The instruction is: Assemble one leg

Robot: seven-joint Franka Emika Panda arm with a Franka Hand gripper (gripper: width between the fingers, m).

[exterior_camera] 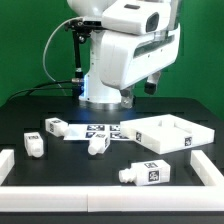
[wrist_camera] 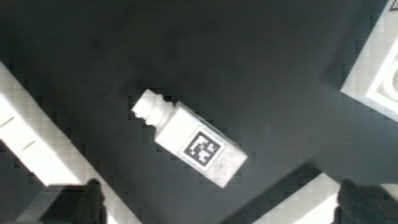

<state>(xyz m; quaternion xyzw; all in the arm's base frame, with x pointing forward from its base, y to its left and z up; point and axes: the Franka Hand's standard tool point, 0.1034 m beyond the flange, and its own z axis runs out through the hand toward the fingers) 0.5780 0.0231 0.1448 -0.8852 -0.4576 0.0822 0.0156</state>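
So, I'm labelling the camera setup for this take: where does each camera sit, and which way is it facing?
Exterior view: off the arm, facing the robot across the black table, slightly from above; the white arm shows.
Wrist view: on the wrist, looking down at one leg lying on the table; the open hand shows by its two dark fingers.
Shared: the table and a leg; which leg, I cannot tell.

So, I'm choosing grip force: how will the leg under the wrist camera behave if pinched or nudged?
Probably stiff and light: the leg looks like a small moulded plastic block. Its flat tagged face suggests it would slide rather than roll. The smooth white sides may slip in a weak pinch.
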